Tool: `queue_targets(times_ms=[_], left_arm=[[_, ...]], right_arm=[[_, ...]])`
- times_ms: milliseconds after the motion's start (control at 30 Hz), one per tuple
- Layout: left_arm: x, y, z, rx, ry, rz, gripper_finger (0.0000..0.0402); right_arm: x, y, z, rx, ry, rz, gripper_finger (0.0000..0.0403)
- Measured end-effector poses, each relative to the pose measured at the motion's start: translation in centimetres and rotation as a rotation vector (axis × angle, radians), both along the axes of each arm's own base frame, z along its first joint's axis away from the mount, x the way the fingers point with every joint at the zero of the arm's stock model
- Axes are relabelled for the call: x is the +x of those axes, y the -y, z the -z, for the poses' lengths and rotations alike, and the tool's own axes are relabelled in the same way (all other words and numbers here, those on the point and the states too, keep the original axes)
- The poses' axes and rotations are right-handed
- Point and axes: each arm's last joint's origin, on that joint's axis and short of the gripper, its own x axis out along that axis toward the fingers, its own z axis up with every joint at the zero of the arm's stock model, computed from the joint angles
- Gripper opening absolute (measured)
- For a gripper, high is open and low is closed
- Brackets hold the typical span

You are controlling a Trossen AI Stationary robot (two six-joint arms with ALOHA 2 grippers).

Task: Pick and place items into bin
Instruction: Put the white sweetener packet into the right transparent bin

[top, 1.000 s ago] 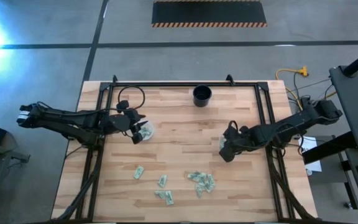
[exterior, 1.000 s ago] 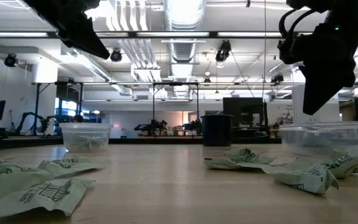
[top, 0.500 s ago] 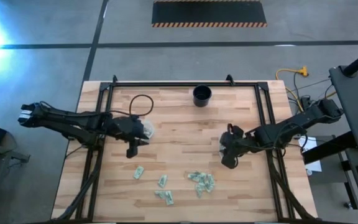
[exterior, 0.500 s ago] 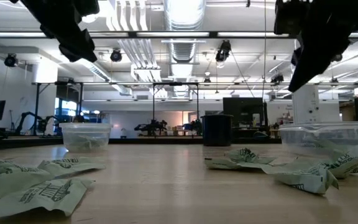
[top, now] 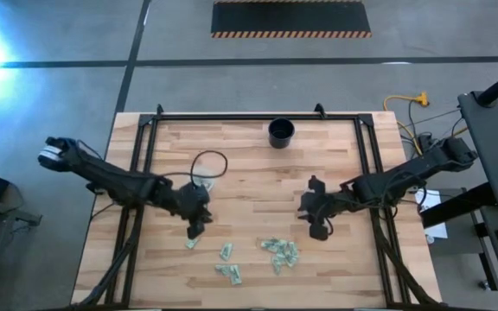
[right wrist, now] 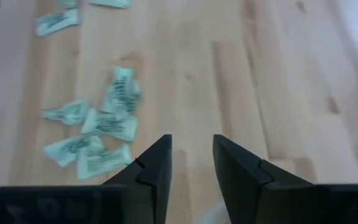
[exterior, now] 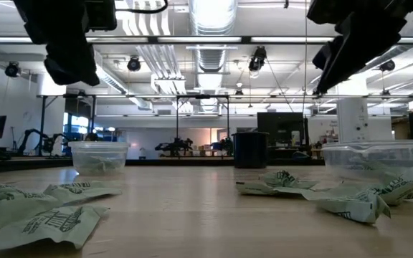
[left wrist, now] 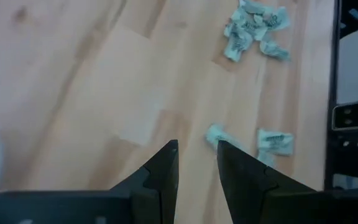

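Both arms are seen to have swung from the middle of the table (top: 249, 164) toward its 6 o'clock edge within the last second. A second ago each gripper was held above a clear tub; now the left gripper (top: 195, 230) is poised just at the 12 o'clock side of a single packet (top: 193, 243), and the right gripper (top: 319, 230) is placed at 2 o'clock from the heaped packets (top: 280, 251). In both wrist views the fingers are shown narrowly parted, with bare wood between them and nothing held. From this it is judged that a drop into the tubs is over and a fresh pick is being lined up, the left one closer to its target.

About a dozen pale green and white packets are left loose on the table, all in the 6 o'clock half: the single one, two more groups (top: 226, 251) toward 5 o'clock of it, and the heap.

Much is hard to make out. In the high view the tubs are largely covered by the arms. In the low view the left clear tub (exterior: 99, 147) and the right clear tub (exterior: 371, 152) are shown to hold something pale, but no count can be made. A dark cup (top: 281, 132) at 12 o'clock is left untouched. Both grippers are cut off at the top of the low view.
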Motion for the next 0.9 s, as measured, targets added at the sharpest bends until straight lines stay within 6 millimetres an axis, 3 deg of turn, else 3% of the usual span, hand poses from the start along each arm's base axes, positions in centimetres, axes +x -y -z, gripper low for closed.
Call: queue_targets(times_ms=[233, 367, 700, 900], left_arm=[[0.6, 4.0, 1.5, -0.02, -0.054, 0.027, 0.0093], [0.4, 5.2, 2.0, -0.001, -0.073, 0.068, 0.0093], [-0.7, 6.0, 2.1, 0.127, -0.012, 0.089, 0.0093], [-0.9, 6.0, 2.2, 0.158, -0.011, 0.104, 0.0093]], right_arm=[[2.1, -1.2, 1.1, 0.088, 0.063, -0.102, 0.0097], [4.0, -2.7, 2.0, 0.175, 0.152, -0.162, 0.0096], [7.6, -4.6, 6.4, 0.219, 0.002, -0.059, 0.0093], [8.9, -5.0, 7.5, 0.226, -0.052, -0.015, 0.01]])
